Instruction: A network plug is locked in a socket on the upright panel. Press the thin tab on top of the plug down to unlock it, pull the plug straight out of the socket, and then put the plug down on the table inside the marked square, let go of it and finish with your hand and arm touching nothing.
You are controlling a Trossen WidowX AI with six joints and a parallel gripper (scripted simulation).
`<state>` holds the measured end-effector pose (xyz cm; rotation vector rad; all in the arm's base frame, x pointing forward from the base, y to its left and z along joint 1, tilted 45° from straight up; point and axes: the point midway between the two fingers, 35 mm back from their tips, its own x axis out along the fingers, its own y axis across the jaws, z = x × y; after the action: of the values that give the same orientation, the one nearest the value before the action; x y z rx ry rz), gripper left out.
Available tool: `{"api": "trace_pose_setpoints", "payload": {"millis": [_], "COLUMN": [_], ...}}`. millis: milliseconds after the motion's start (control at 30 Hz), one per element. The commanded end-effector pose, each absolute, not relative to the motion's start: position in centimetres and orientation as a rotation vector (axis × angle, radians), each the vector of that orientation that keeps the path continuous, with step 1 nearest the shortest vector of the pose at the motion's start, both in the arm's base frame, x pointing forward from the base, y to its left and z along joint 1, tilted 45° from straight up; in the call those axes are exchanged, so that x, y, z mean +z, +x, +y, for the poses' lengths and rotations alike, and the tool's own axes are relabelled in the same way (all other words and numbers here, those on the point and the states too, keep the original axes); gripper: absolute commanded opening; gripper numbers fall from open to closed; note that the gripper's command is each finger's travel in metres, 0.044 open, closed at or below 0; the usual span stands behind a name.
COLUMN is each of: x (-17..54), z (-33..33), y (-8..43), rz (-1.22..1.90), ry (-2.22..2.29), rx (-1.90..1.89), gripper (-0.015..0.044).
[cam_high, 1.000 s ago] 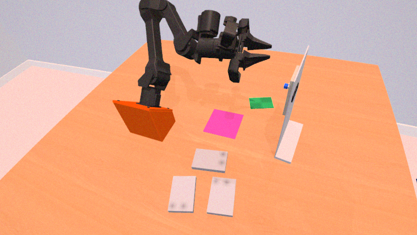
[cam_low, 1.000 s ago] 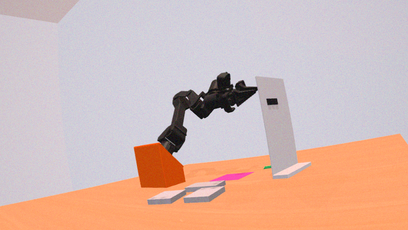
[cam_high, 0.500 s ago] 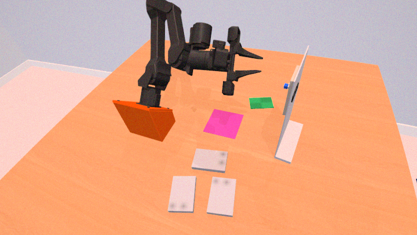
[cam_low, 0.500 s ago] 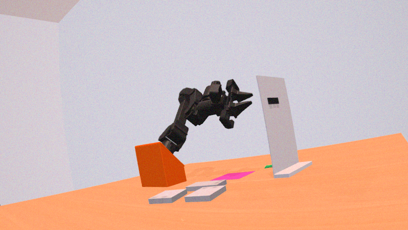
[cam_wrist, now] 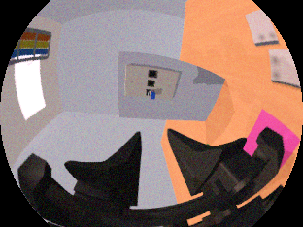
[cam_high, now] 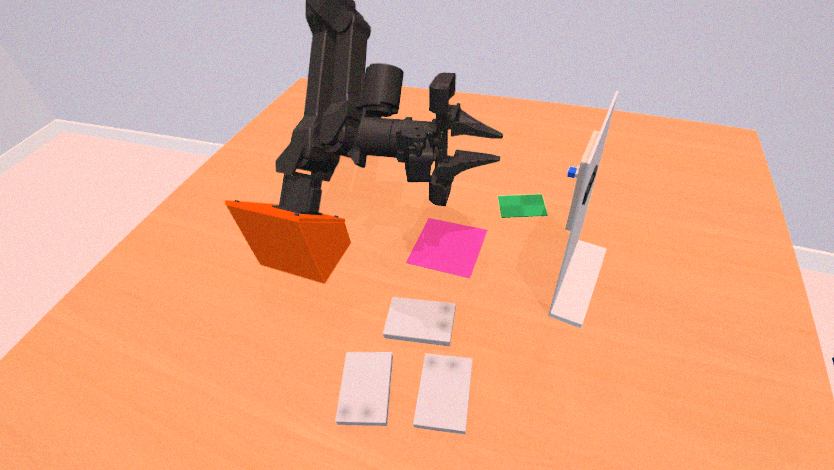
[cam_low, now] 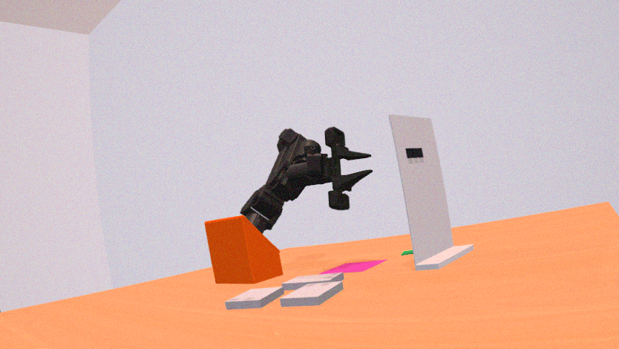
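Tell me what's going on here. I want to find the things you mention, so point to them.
The gripper (cam_high: 500,147) (cam_low: 371,162) (cam_wrist: 153,133) is open with nothing between its fingers, pointed toward the upright panel (cam_high: 574,233) (cam_low: 426,194) (cam_wrist: 194,108) but short of it. The blue plug (cam_high: 571,172) (cam_wrist: 152,95) is at the panel's socket plate. Nothing lies on the pink square (cam_high: 449,251) (cam_low: 357,266) or the green patch (cam_high: 523,206).
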<state>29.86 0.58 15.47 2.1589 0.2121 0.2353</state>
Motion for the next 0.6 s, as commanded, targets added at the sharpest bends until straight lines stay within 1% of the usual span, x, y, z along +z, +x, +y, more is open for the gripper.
{"api": "trace_pose_setpoints", "payload": {"millis": [0, 300, 567], "x": [14.8, 14.7, 14.7], "z": [0.8, 0.8, 0.8], "y": [28.9, 29.1, 32.5], "rz": [0.255, 0.256, 0.258], "ry": [2.289, 2.294, 2.293], "rx": [0.231, 0.23, 0.227], "gripper": [0.0156, 0.0156, 0.0156]}}
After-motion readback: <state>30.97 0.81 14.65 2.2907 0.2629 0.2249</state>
